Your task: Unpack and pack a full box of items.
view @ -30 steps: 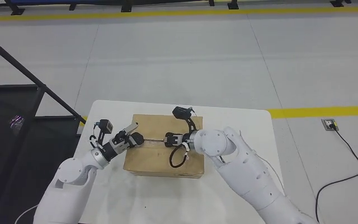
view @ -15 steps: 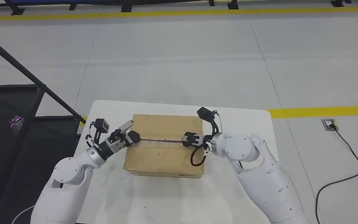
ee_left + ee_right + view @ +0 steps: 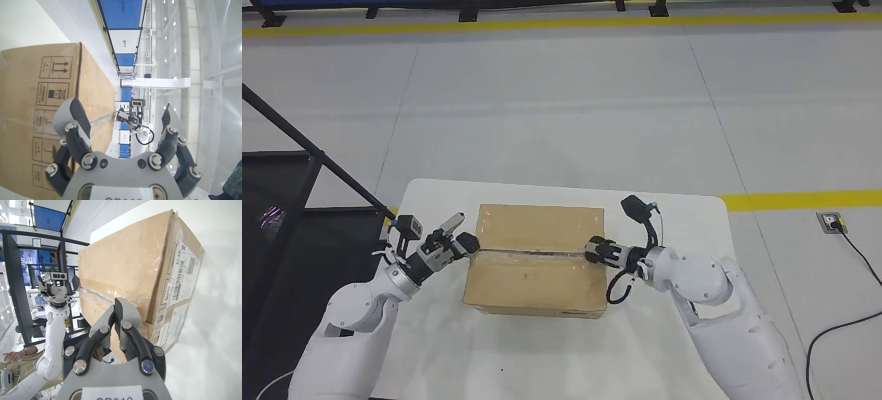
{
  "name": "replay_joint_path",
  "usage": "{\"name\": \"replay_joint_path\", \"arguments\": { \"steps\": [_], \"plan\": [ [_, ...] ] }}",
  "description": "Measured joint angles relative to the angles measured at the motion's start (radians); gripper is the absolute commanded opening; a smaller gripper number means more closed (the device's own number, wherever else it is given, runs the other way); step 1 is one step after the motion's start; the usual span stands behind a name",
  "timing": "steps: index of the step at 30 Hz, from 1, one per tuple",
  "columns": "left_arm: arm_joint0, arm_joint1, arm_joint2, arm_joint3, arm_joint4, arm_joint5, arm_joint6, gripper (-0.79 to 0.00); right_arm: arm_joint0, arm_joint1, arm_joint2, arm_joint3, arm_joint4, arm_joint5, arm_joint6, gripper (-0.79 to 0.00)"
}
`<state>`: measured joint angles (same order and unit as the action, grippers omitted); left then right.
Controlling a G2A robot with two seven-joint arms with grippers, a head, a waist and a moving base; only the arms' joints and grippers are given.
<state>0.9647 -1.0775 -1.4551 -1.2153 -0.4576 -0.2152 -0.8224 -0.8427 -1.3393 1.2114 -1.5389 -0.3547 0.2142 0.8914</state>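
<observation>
One cardboard box (image 3: pixel 534 262) lies lengthwise between the two grippers. Its long axis runs from the left gripper (image 3: pixel 459 234), just off one short end, to the right gripper (image 3: pixel 594 250) at the other. The left gripper's fingers are spread wide, holding nothing. The right gripper's fingers are pressed together at the top edge of the box's end; contact cannot be told. The box rests on a white table (image 3: pixel 682 215), on a pale grey floor (image 3: pixel 572 110) with yellow lines (image 3: pixel 802 200). The box is closed, with clear tape (image 3: pixel 532 253) along its top seam, printed handling symbols (image 3: pixel 53 91) facing the left gripper and a shipping label (image 3: pixel 181 275) facing the right.
</observation>
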Motion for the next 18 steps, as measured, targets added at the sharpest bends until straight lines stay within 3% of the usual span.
{"name": "replay_joint_path", "arguments": {
  "steps": [9,18],
  "plan": [
    [-0.005,-0.002,0.008,0.034,-0.003,-0.012,0.013,0.0,0.031,-0.005,-0.061,0.014,0.003,-0.028,-0.004,-0.785],
    [0.002,-0.001,0.003,0.051,0.001,-0.021,0.029,0.0,0.127,-0.027,-0.147,0.155,0.044,-0.042,0.001,-0.785]
  ]
}}
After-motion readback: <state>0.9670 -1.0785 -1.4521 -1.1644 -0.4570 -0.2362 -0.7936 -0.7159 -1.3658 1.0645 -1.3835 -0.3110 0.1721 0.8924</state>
